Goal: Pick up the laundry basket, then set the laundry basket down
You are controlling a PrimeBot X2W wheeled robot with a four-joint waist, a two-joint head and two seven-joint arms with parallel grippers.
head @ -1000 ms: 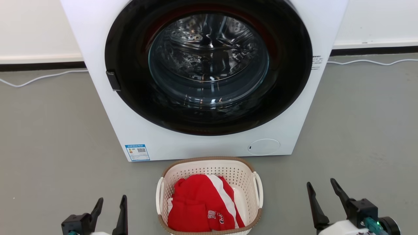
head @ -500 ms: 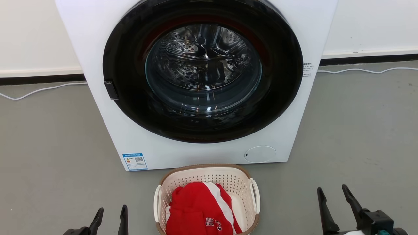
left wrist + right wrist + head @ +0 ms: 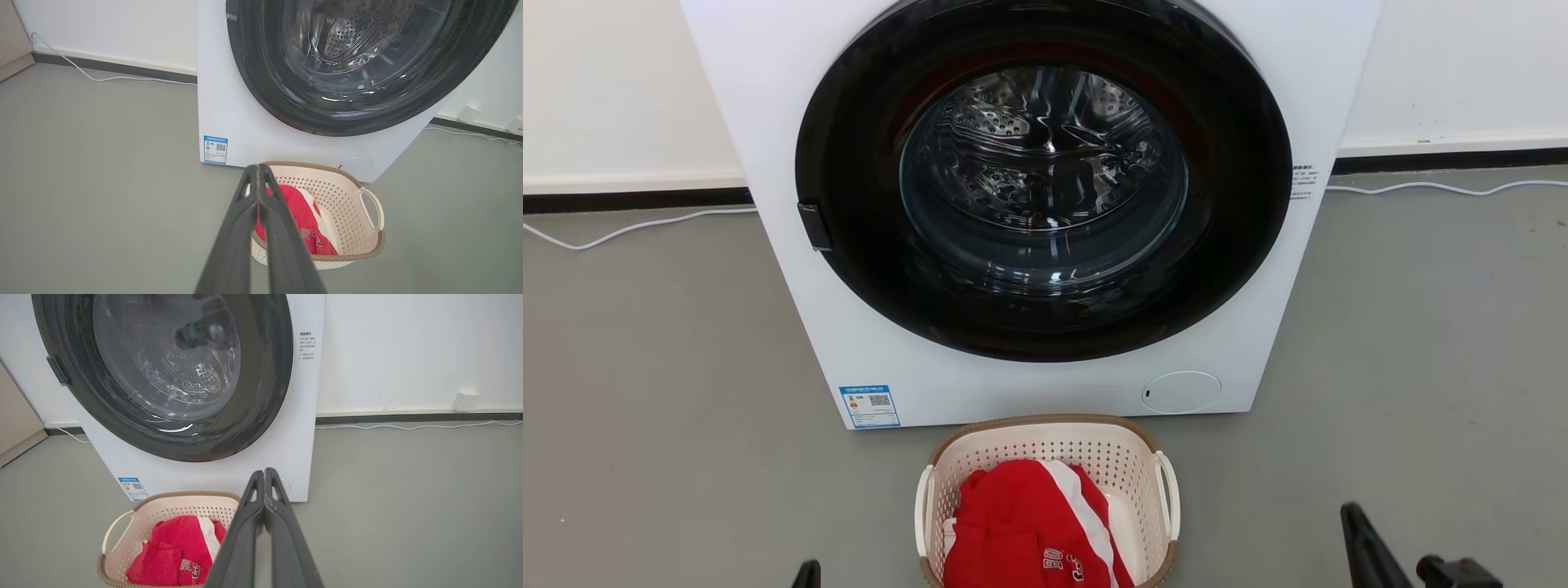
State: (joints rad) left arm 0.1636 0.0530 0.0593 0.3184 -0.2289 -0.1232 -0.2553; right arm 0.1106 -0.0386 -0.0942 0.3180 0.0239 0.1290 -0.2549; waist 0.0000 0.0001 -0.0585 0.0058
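Cream laundry basket (image 3: 1045,452) is sitting six o'clock of washer (image 3: 849,343); left claw (image 3: 258,168), right claw (image 3: 264,472) are hanging pinched together, empty.

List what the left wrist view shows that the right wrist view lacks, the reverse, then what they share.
Left wrist view: the shut left gripper and the laundry basket's right loop handle. Right wrist view: the shut right gripper, the basket's left loop handle and black printed text on the washer. Shared: washer, basket on the grey floor, red garment, blue label, white cable.
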